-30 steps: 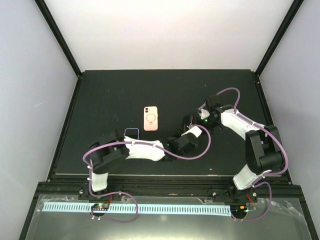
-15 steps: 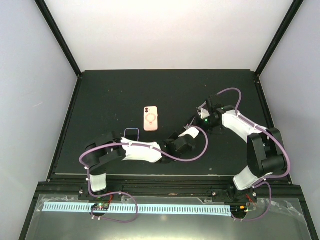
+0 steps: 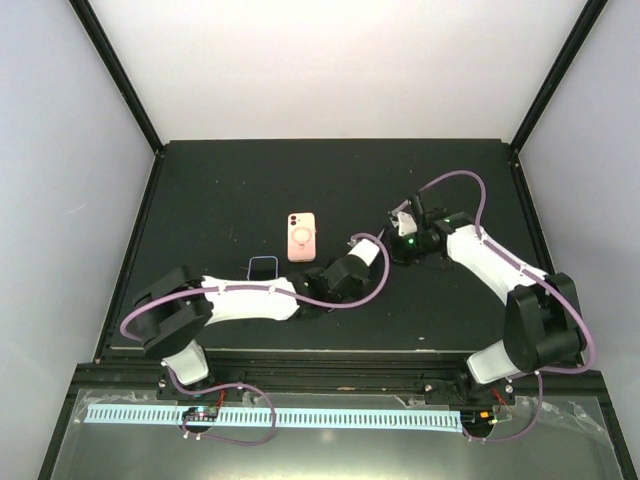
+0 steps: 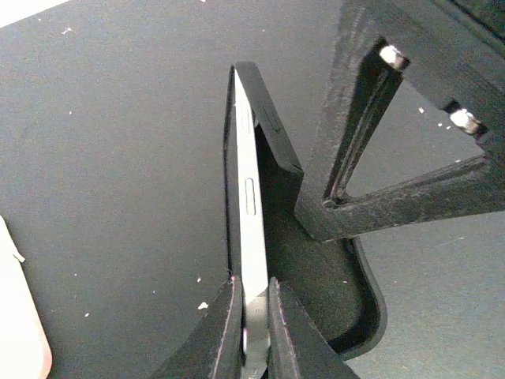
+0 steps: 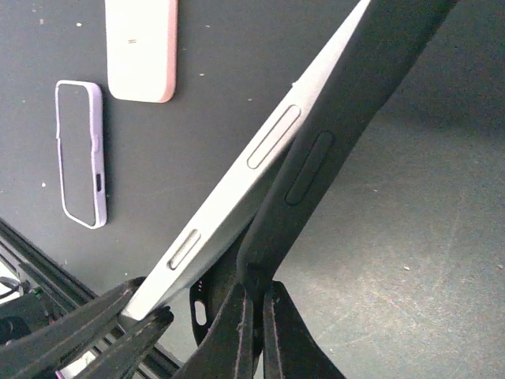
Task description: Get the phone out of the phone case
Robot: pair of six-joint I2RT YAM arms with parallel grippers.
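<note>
Black case point(image 5: 339, 118) and silver-edged phone point(image 5: 237, 185) hang between our two arms, to the right of a salmon-pink case point(image 3: 302, 237) and a lavender case point(image 3: 263, 267) that lie flat on the dark table point(image 3: 220, 190). Our left gripper point(image 4: 252, 316) is closed tight on the phone's thin edge, and our right gripper point(image 5: 254, 324) is pinched shut on the rim of the black case. The near ends of the two have parted into a wedge, while the far end looks seated in the shell. We judge the main danger to be the narrow hold on the phone. Only the fingertips bite on smooth metal, so a hard pull could let it slide out and drop to the table. If the far corner lets go all at once, the phone could spring free and swing before we can steady it. The case rim is soft and may stretch or slip from our right fingers, which would let the shell snap back over the phone. Pulling apart at a skewed angle could also twist the phone against the seated corner and jam it. We cannot tell how much of the far end is gripped by the case.
</note>
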